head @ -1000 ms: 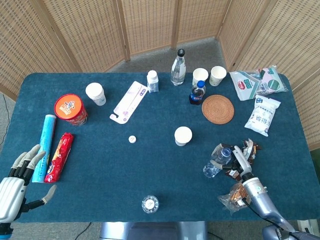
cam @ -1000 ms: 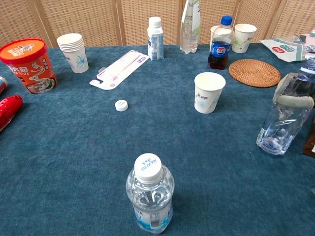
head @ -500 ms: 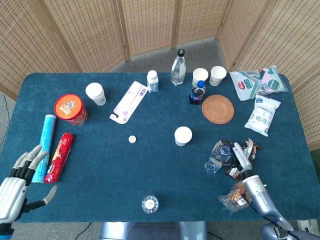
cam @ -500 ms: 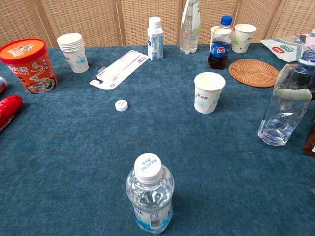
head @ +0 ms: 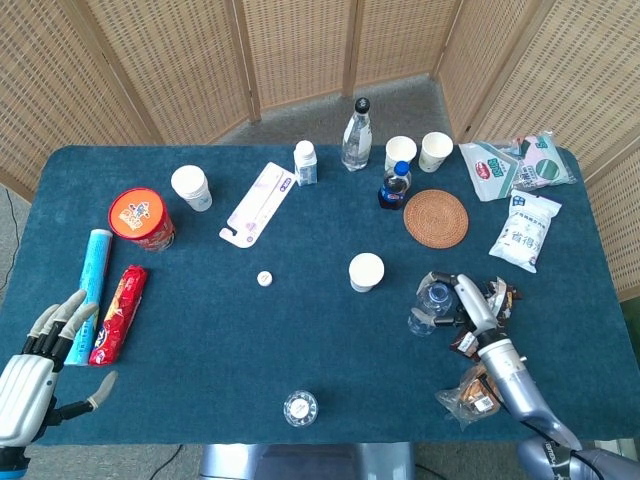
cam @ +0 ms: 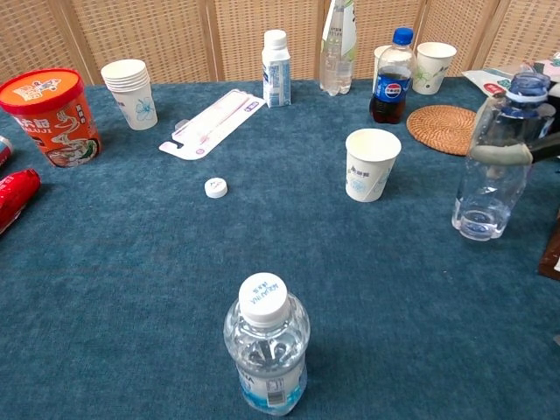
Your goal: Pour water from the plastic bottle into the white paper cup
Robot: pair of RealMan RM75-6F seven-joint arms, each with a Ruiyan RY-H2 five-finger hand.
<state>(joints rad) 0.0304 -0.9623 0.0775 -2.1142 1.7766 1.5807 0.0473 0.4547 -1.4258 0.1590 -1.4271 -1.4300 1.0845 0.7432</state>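
Bottle (cam: 493, 166) upright, open-necked, gripped mid-body by right hand (head: 470, 308), low above table. White paper cup (cam: 372, 164) stands to its left, near, well within reach. Left hand (head: 40, 370) idle, fingers spread, far off.

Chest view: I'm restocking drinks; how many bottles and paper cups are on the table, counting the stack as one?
Bottles: 5, clear held bottle, capped water bottle, small white bottle, tall clear bottle, cola bottle
Paper cups: 4, cup stack, centre white cup, two rear cups
Total: 9
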